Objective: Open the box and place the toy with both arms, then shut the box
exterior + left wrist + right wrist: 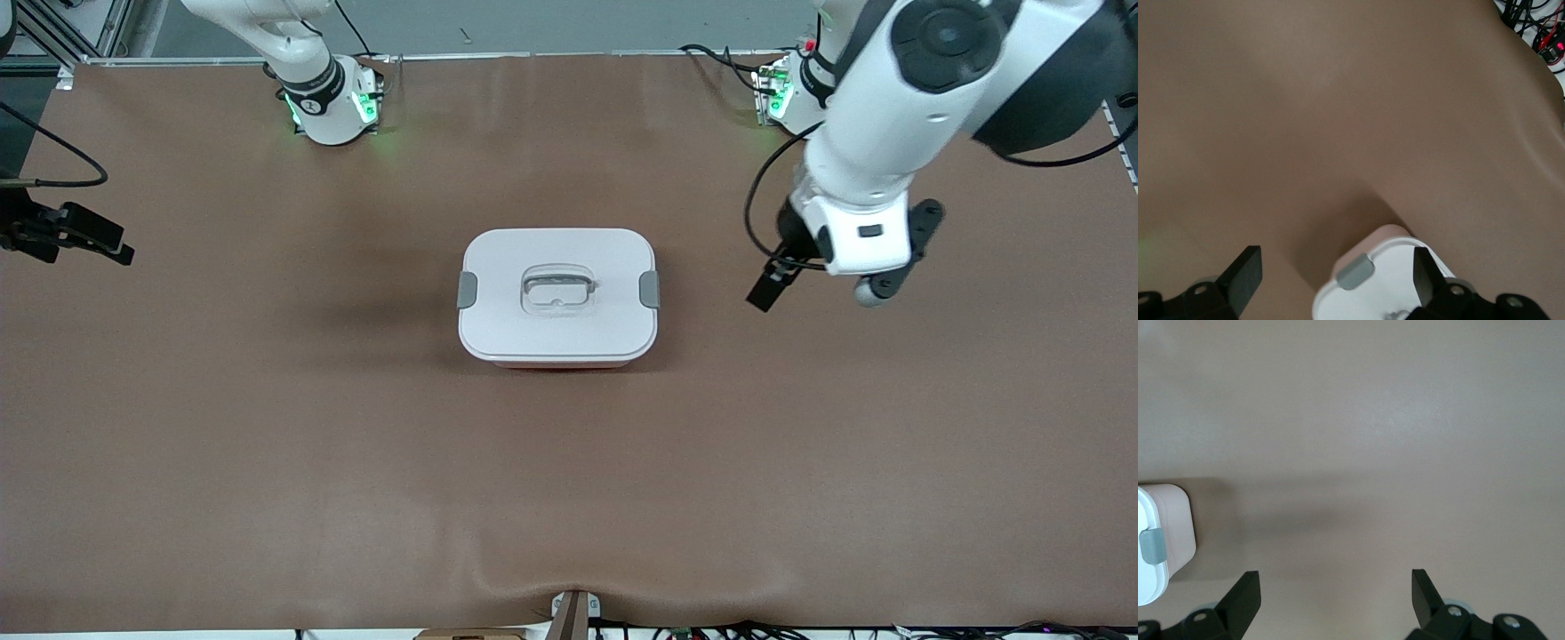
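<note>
At table centre, shut and clipped: pale box (557, 298) on brown mat (267, 444), white lid (557, 267) down, contents hidden, no toy in sight.

Judged light, rigid and smooth-sided, so likely slippery under bare fingertips; best taken at the two grey side clips (650, 289) first, then lifted by the clear recessed handle (556, 291). Moving high above the mat at the left arm's end of the table, well clear of the box's clip: left gripper (1337, 280), jaws spread wide. Hanging over bare mat at the right arm's end, well apart from the box: right gripper (1335, 597), jaws likewise spread, holding nothing.
</note>
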Robot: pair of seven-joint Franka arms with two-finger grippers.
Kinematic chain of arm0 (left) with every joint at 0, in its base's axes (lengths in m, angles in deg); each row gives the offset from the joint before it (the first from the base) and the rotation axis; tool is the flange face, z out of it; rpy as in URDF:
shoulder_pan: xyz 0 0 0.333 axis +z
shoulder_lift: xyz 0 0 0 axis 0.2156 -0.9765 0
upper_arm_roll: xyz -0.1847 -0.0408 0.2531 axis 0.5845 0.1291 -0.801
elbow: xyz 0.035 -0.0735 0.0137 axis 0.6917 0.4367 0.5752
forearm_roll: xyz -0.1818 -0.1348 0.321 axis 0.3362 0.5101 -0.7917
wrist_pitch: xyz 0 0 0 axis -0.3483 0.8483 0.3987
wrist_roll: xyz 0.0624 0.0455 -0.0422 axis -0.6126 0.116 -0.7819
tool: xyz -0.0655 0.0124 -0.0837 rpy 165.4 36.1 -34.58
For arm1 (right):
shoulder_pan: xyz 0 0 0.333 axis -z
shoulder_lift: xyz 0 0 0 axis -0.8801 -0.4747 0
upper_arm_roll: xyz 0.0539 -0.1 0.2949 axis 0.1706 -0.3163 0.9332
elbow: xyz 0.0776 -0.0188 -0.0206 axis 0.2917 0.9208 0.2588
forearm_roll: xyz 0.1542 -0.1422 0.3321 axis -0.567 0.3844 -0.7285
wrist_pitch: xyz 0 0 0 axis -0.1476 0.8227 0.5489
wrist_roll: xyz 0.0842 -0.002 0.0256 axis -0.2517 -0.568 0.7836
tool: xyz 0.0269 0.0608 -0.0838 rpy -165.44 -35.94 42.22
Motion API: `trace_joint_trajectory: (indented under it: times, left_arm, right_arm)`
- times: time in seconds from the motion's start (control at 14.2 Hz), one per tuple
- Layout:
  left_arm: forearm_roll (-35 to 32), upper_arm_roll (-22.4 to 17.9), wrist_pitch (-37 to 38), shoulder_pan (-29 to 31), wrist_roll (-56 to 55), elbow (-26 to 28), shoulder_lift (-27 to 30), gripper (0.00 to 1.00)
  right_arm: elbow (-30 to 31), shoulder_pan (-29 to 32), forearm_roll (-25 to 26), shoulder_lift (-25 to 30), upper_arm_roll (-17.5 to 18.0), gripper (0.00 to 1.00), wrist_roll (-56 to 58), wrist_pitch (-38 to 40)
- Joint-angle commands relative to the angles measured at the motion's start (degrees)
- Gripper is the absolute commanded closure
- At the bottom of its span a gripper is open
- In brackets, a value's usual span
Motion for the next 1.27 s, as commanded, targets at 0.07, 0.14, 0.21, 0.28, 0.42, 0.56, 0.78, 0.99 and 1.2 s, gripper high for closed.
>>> trace_joint_trajectory:
  times: [0.07,0.14,0.21,0.28,0.42,0.56,0.78,0.99,1.2]
  left_arm:
    - [1.5,0.5,4.1,6.4,15.6,0.6,3.4,0.0]
    - [1.6,0.7,5.4,8.2,18.8,0.6,4.4,0.0]
    - [2.4,0.7,6.4,10.0,20.8,0.6,5.2,0.0]
    - [3.2,0.4,7.1,11.2,22.5,0.6,5.9,0.0]
    - [4.7,-6.7,8.1,7.9,31.3,1.6,9.4,0.0]
    - [5.1,-15.9,11.8,2.2,42.0,1.8,9.9,0.0]
    - [6.5,-21.4,12.7,1.5,54.8,3.1,11.2,0.0]
    - [9.4,-28.4,12.2,-1.1,62.5,8.2,16.3,0.0]
    - [10.1,-29.4,11.1,-2.0,66.1,12.4,20.4,0.0]
  right_arm:
    - [-0.3,1.4,0.7,0.0,1.3,0.0,0.2,0.3]
    - [-0.3,1.4,0.7,0.0,1.3,0.0,0.2,0.3]
    - [-0.4,1.5,0.8,0.0,1.3,0.0,0.3,0.2]
    - [-0.4,1.5,0.8,0.0,1.2,0.0,0.3,0.2]
    - [-0.2,1.5,0.8,0.0,1.2,0.0,0.3,0.5]
    - [-0.4,1.5,0.8,0.0,1.1,0.0,1.0,0.3]
    - [-0.4,1.4,0.8,0.0,1.2,0.0,1.1,0.1]
    - [-0.5,1.4,0.9,0.0,1.2,0.0,1.5,0.0]
    - [-0.5,1.3,0.9,0.0,1.2,0.0,1.5,-0.2]
